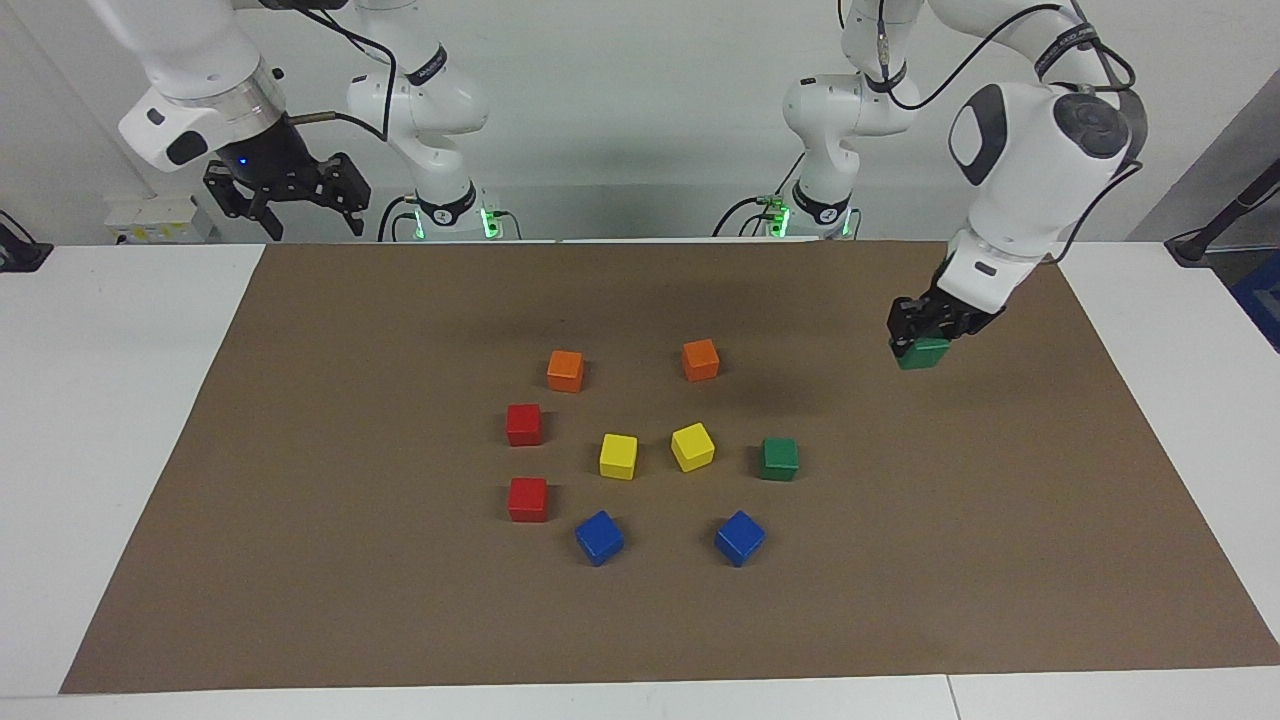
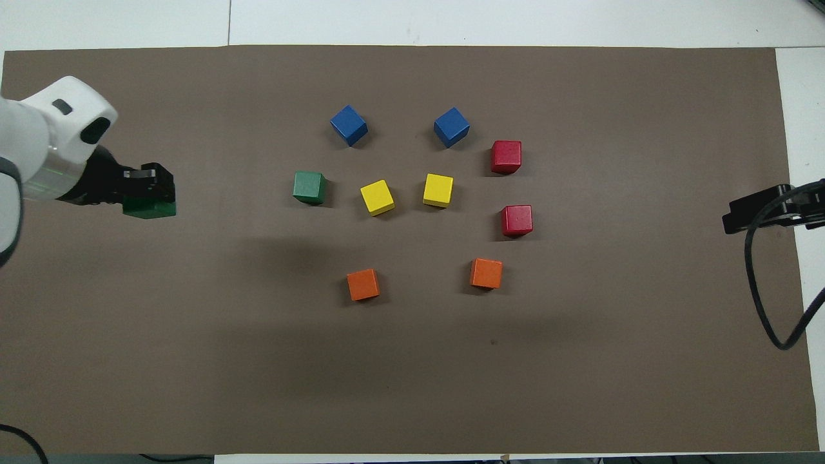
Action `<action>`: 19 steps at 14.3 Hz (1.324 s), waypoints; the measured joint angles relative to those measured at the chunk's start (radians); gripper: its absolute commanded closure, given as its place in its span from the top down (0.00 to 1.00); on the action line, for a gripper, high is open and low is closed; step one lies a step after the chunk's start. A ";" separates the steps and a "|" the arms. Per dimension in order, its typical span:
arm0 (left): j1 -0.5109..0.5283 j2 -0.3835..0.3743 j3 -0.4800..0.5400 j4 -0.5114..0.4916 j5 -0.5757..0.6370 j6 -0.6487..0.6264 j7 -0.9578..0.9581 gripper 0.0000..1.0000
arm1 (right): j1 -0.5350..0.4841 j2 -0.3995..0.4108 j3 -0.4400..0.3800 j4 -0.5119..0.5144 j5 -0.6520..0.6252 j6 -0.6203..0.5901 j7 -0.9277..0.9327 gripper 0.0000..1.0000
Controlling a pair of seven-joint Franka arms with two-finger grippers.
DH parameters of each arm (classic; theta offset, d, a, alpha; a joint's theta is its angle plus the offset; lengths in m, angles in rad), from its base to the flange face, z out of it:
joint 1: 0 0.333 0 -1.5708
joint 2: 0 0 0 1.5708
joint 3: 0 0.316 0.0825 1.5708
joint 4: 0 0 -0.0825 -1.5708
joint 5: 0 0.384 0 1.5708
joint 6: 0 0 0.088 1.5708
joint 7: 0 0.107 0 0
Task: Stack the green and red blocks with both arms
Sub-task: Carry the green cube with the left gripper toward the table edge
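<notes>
I have my left gripper pinched on one green block, held up in the air over bare brown mat at the left arm's end of the table, well apart from the cluster. In the overhead view that puts my load at about nine o'clock from the group. The second green block sits on the mat at the cluster's edge toward my end, just beside a yellow block. The two red blocks lie at the three o'clock edge in the overhead view, toward the right arm's end, one farther from us than the other. My right gripper waits high above the table edge at its own end, fingers spread and empty.

The cube looks small, rigid and light, so I judge it will not sag or deform in my grip. Its faces are glossy, which could let it slide or twist if I hold it off-centre. I judge the best hold is square on two opposite side faces, near the upper half, leaving the underside free to seat flat on its partner.
</notes>
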 measured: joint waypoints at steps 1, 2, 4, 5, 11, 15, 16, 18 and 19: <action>0.041 -0.003 0.001 -0.004 0.000 -0.005 0.061 0.00 | 0.000 0.000 0.000 0.000 0.000 0.000 0.000 1.00; 0.078 -0.007 0.003 -0.017 0.000 -0.005 0.123 0.00 | 0.000 0.000 0.000 0.000 0.000 0.000 0.000 1.00; 0.147 -0.021 0.006 -0.078 0.000 0.030 0.236 0.00 | 0.000 0.000 0.000 0.000 0.000 0.000 0.000 1.00; 0.178 -0.031 0.007 -0.121 0.000 0.066 0.279 0.00 | 0.000 0.000 0.000 0.000 0.000 0.000 0.000 1.00; 0.249 -0.045 0.008 -0.318 0.013 0.263 0.350 0.00 | 0.000 0.000 0.000 0.000 0.000 0.000 0.000 1.00; 0.257 -0.045 0.008 -0.406 0.020 0.372 0.350 0.00 | 0.000 0.000 0.000 0.000 0.000 0.000 0.000 1.00; 0.257 -0.043 0.008 -0.422 0.020 0.388 0.350 0.00 | 0.000 0.000 0.000 0.000 0.000 0.000 0.000 1.00; 0.259 -0.033 0.008 -0.446 0.020 0.423 0.350 0.00 | 0.000 0.000 0.000 0.000 0.000 0.000 0.000 1.00; 0.263 -0.024 0.009 -0.456 0.020 0.444 0.349 0.00 | 0.000 0.000 0.000 0.000 0.000 0.000 0.000 1.00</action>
